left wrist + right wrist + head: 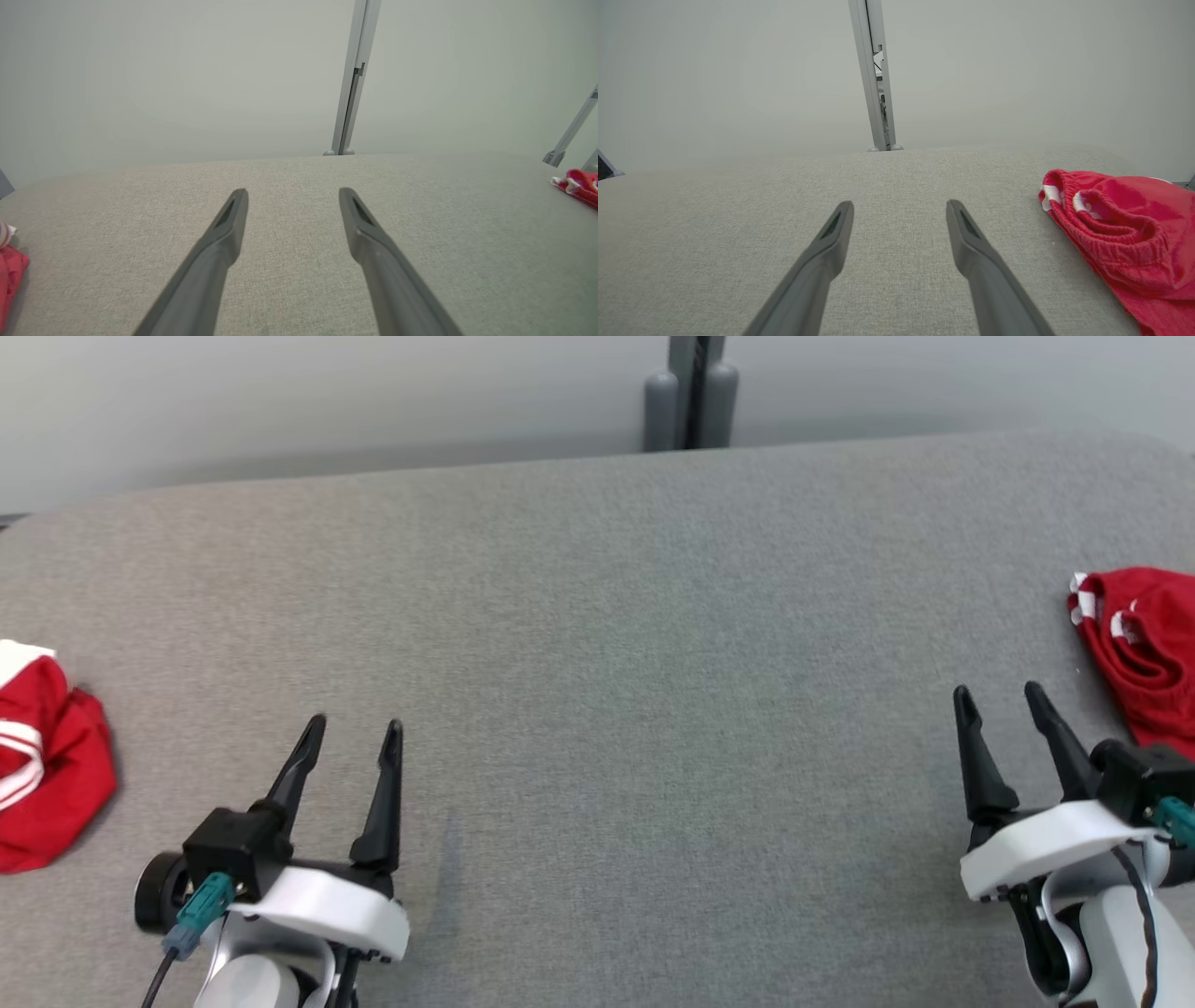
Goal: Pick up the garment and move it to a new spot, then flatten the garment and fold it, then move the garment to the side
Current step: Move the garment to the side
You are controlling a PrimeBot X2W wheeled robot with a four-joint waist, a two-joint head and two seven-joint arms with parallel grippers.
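**A:** Quick check, how are the fingers?

**B:** Both pairs spread wide, holding nothing. My left gripper [357, 721] & right gripper [998, 691] are over the grey cloth table [653, 644], tips pointing away from me twd the far edge.

**A:** Where's the garment?

**B:** Red garment [1144, 644], crumpled, white trim at the waistband. It lies just off the outer side of my right fingers, about level w/ the tips & running back alongside them. No contact: grey cloth shows btwn it & the nearer finger.

**A:** Anything by the left pair?

**B:** A 2nd red garment [47, 765] w/ white stripes, bunched up, well out to the left of my left fingers, approx level w/ them. Can't tell which of the two is the one for the job.

**A:** Past the tips?

**B:** Beyond the far edge, ahead & btwn the two pairs, a grey post [691, 392] against a pale wall.
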